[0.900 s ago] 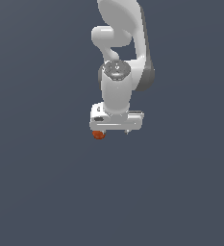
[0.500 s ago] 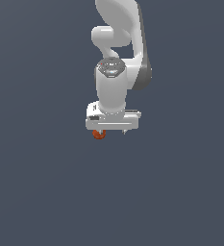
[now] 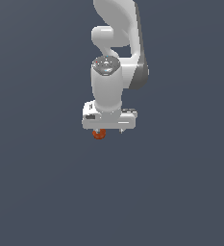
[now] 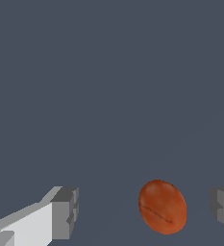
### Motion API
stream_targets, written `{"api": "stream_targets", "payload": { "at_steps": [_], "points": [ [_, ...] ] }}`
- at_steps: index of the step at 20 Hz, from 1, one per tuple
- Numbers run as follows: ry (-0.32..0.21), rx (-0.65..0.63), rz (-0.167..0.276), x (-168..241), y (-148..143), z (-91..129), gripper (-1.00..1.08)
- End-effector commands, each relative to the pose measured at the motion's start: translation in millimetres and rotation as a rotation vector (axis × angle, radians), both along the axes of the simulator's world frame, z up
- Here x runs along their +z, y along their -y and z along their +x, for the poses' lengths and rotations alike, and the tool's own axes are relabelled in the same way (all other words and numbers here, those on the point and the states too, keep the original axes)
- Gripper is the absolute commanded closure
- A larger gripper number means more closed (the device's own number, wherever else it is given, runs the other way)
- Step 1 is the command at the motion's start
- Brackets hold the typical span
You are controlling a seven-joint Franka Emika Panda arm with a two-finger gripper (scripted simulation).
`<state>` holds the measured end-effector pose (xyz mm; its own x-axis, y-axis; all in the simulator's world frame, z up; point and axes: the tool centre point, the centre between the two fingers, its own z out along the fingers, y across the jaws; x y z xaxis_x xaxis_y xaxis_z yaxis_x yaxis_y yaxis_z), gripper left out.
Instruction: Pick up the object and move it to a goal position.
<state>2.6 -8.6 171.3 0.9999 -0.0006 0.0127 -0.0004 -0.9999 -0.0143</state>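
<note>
The object, a small orange-red ball [image 3: 99, 134], rests on the dark grey floor just under the white hand, toward the exterior view's left end of it. In the wrist view the ball [image 4: 162, 206] lies between the two grey fingertips, nearer one pad than the other, and touches neither. My gripper [image 3: 109, 129] [image 4: 144, 211] is open, its jaws set much wider apart than the ball. One finger [image 4: 63, 214] shows in part. The other finger [image 4: 223, 207] is cut off more by the picture's edge.
The white arm [image 3: 118, 43] rises from the hand toward the top of the exterior view. All around lies plain dark grey floor [image 3: 180, 192]. No marker or other object shows in either view.
The hand and wrist have drifted a little toward the exterior view's left, over the ball. The ball has stayed where it was. The jaws remain open.
</note>
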Motion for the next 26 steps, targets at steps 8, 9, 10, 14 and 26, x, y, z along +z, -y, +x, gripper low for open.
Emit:
{"api": "stream_targets", "payload": {
  "at_steps": [8,9,10,14,26],
  "points": [
    [-0.005,-0.04,-0.005,-30.2,24.5,-28.9,-0.92],
    [-0.006,-0.047,-0.006,-34.9,28.3,-34.1,-0.92],
    [-0.007,-0.054,-0.007,-39.9,32.3,-39.7,-0.92],
    [-0.01,-0.078,-0.01,-56.4,45.5,-60.1,-0.92],
    [-0.014,-0.105,-0.013,-73.7,59.2,-84.5,-0.92]
  ]
}}
